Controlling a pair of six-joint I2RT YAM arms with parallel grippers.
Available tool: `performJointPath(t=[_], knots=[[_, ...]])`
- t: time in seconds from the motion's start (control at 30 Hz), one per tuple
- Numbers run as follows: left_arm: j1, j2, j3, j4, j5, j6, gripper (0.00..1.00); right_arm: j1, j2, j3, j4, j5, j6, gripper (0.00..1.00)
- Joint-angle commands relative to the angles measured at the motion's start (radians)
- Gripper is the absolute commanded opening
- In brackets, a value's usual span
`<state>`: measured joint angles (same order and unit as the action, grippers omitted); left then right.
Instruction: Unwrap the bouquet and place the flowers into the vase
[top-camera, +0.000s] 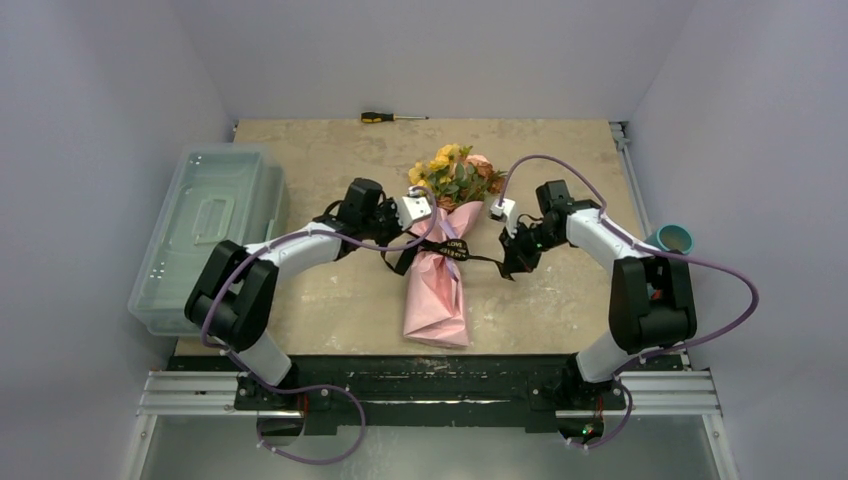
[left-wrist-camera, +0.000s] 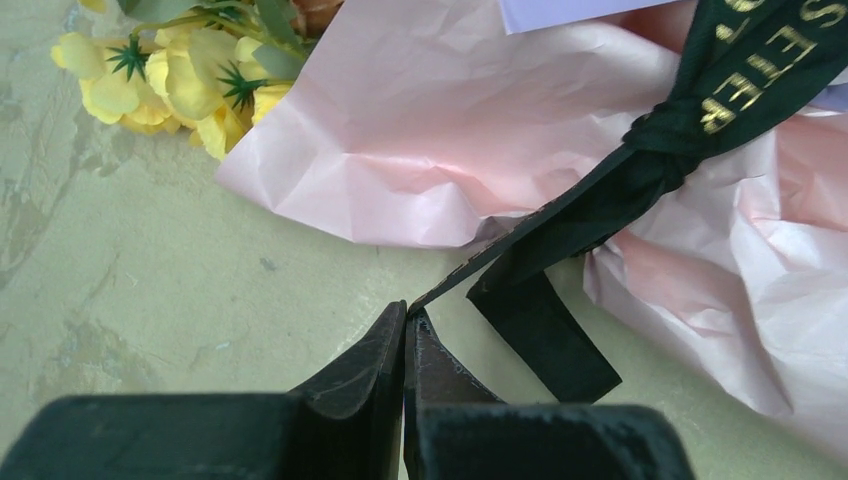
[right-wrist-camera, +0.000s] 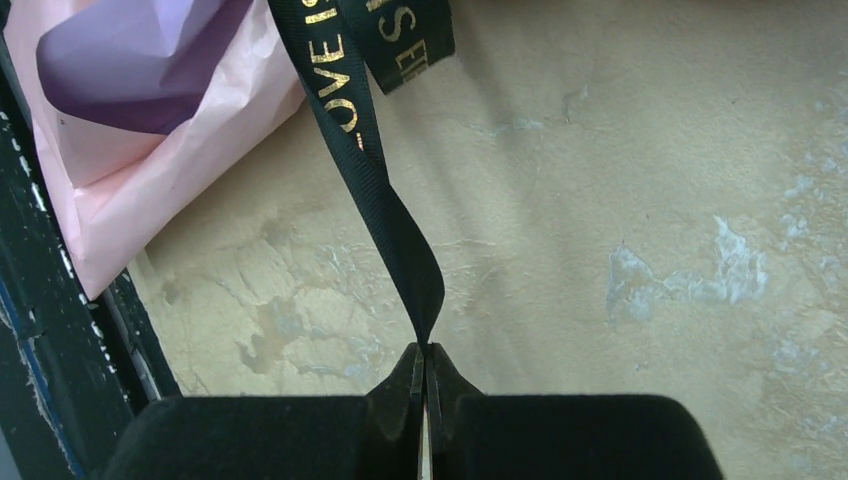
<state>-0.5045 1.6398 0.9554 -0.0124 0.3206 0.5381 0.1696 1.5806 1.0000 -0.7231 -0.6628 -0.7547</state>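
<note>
On bouquet (top-camera: 437, 285), black ribbon (right-wrist-camera: 385, 215) reads "LOVE" in gold; left jaws, right jaws each pinch 1 end.

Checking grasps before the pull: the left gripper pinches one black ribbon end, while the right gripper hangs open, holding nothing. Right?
No: the right gripper is shut on the other end of the black ribbon, as the right wrist view shows. The left gripper does pinch one end.

Clamped left end effector (left-wrist-camera: 408, 318), clamped right end effector (right-wrist-camera: 425, 352), both angled inward
</note>
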Motion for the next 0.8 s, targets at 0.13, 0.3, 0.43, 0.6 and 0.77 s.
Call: performJointPath(t=[0.13,0.3,0.43,0.6,0.77], knots=[[0.070,-0.033,0.019,-0.043,-0.020,0.026,0.00,-0.042,-0.021,-0.028,-0.034,0.034,-0.070,0.00],[0.119,-0.020,0.042,-0.040,-0.053,0.042,0.00,-0.051,-0.007,-0.044,-0.028,0.044,-0.076,0.00],[0.156,-0.009,0.066,-0.044,-0.073,0.053,0.00,-0.051,-0.005,-0.055,-0.026,0.052,-0.080,0.00],[0.187,-0.003,0.069,-0.011,-0.141,0.058,0.00,-0.056,0.000,-0.060,-0.027,0.058,-0.084,0.00],[0.200,0.006,0.069,0.046,-0.217,0.049,0.00,-0.059,0.002,-0.065,-0.029,0.063,-0.084,0.00]])
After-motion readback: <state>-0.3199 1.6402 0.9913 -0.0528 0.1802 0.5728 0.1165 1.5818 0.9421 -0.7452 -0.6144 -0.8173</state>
